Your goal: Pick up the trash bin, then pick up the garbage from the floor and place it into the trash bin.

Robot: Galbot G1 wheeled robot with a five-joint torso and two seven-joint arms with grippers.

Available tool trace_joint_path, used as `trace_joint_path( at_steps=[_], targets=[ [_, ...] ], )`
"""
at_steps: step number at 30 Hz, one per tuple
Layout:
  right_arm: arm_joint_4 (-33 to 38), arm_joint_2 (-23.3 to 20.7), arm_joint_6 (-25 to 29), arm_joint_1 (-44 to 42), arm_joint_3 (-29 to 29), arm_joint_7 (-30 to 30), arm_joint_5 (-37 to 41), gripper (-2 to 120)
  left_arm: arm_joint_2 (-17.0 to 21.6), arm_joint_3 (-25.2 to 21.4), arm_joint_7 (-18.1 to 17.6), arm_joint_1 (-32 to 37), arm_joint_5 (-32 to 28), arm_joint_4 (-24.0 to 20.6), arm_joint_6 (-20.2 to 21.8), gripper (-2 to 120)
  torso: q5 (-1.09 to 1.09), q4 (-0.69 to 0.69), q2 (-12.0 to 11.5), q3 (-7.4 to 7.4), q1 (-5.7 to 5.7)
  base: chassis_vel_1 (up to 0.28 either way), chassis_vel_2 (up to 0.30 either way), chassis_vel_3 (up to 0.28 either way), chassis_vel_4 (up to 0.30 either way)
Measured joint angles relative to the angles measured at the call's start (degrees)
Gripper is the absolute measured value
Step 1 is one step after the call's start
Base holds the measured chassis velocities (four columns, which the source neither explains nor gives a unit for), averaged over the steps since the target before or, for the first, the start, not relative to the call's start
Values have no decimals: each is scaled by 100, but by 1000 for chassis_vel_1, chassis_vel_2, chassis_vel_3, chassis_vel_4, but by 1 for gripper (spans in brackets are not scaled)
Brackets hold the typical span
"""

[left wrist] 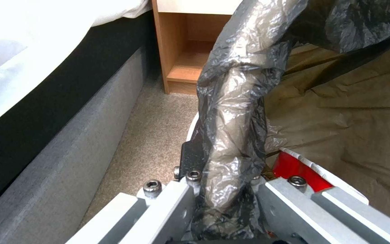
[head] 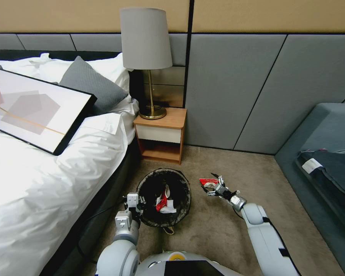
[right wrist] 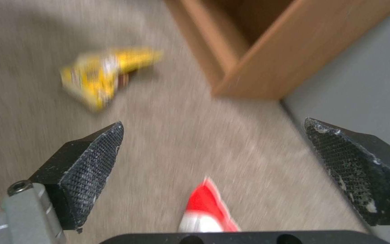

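Carpet blurred behind red wrapper point(right wrist: 206, 208).

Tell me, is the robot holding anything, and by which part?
The left gripper grips the trash bin by its bag-covered rim. The right gripper is open, holding nothing.

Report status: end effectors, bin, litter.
Left end effector shut on trash bin rim. Right end effector open over red-and-white wrapper on carpet. Yellow wrapper still down. Nothing in the way.
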Motion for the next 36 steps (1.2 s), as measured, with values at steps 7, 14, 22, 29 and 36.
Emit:
trace_joint_path(
  at_steps=[7,14,22,29,36],
  targets=[
    [-1065,-188,88,429,-123,384,-235,100,-11,-45,-12,46,17,-33,-5,0,0,-3,0,0,0,0,0,0,0],
    [-1616,-234,79,662,-319,894,-340,100,-21,-56,-20,49,28,-33,-24,0,0,-1,0,0,0,0,0,0,0],
    [-2086,-148,-92,922,-432,1752,-634,100,-23,-82,-27,59,33,-33,-39,0,0,-1,0,0,0,0,0,0,0],
    [-2340,-100,-135,1098,-471,1948,-606,100,-23,-92,-30,66,34,-33,-39,0,0,-1,0,0,0,0,0,0,0],
    [-2744,-36,-191,1380,-514,2079,-577,100,-30,-114,-36,115,60,-71,-39,0,0,-2,0,0,0,0,0,0,0]
  ],
)
